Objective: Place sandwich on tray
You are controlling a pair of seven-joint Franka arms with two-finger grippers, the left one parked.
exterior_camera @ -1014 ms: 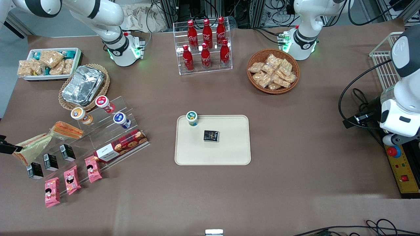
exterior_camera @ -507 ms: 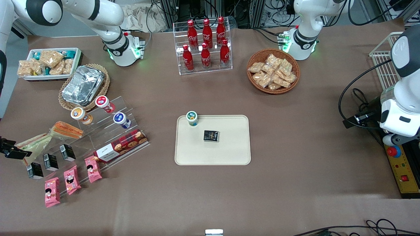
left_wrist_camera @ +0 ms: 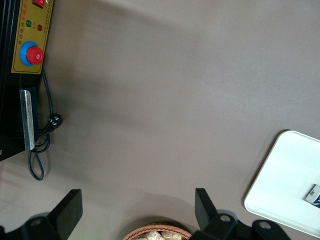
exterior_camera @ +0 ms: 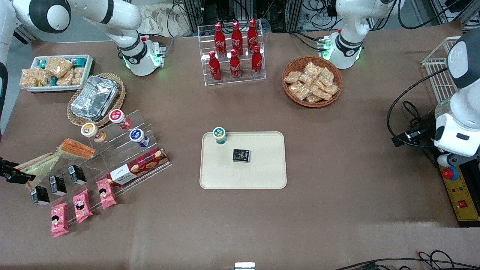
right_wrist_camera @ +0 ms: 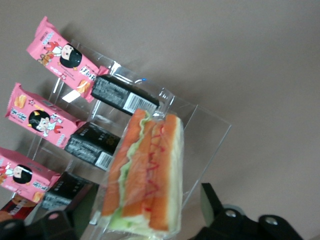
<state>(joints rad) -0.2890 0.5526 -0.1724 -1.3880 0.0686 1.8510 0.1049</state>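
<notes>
Straddling the sandwich with both fingers spread and not yet closed, the hand sits at the working arm's end of the tabletop, the wedge's long axis running away from it along the clear stepped rack. Well apart, mid-tabletop, the tray holds a small cup and a dark packet.

Six red cola bottles stand in a clear rack, and a wicker basket of snack packets sits toward the parked arm's end of the table. Toward the working arm's end, a foil container rests in a woven basket beside a white bin of snacks. On the clear stepped stand lie a smaller orange sandwich, three small round tubs, a red biscuit box, black cartons and pink packets.
</notes>
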